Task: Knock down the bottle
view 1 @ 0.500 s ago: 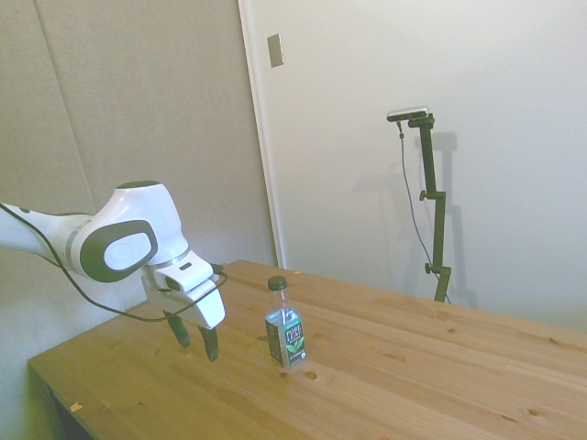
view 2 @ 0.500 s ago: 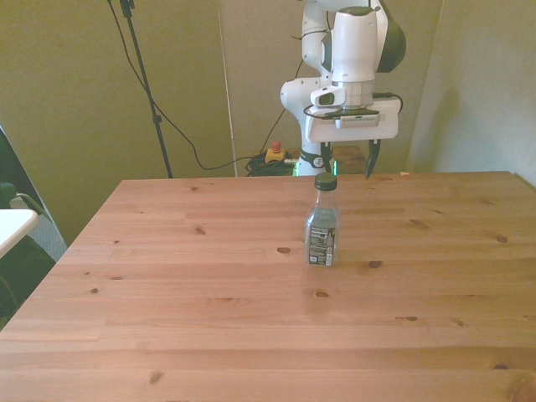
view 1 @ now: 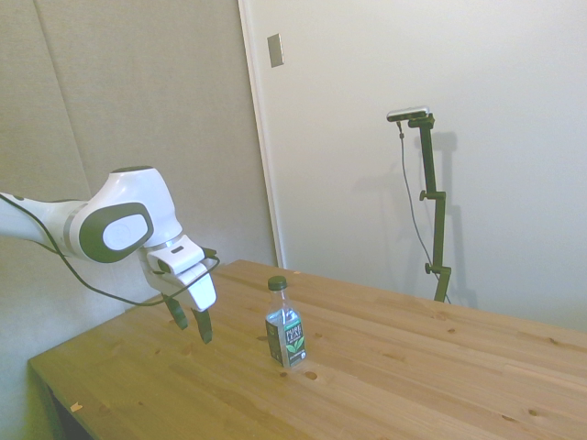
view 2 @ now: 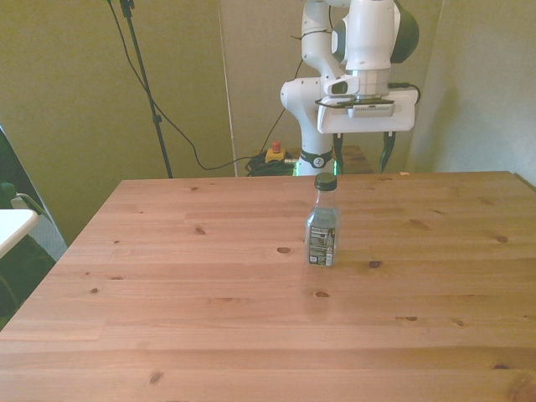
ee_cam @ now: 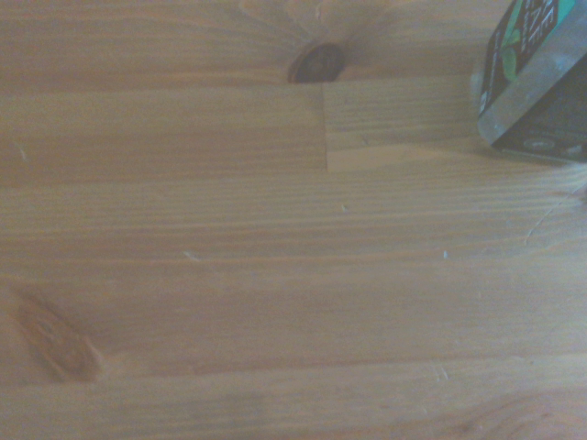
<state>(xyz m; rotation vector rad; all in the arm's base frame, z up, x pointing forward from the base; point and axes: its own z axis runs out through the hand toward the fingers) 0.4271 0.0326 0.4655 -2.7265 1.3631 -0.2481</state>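
Observation:
The bottle stands upright on the wooden table, a small clear one with a dark green cap and a dark label. In the front view the bottle is near the table's middle. My gripper hangs open above the table to the left of the bottle in the side view, apart from it, with nothing between its fingers. From the front, the gripper is behind the bottle and slightly toward the front view's right. The wrist view catches only the bottle's lower part at its edge.
The table stretches wide around the bottle, with its near edge low in the front view. A white object sits off the table at the front view's left. Behind the far edge, a red button and cables lie beside my base.
The gripper has lifted slightly and shifted away from the bottle, toward the front view's right. The bottle has stayed upright in place.

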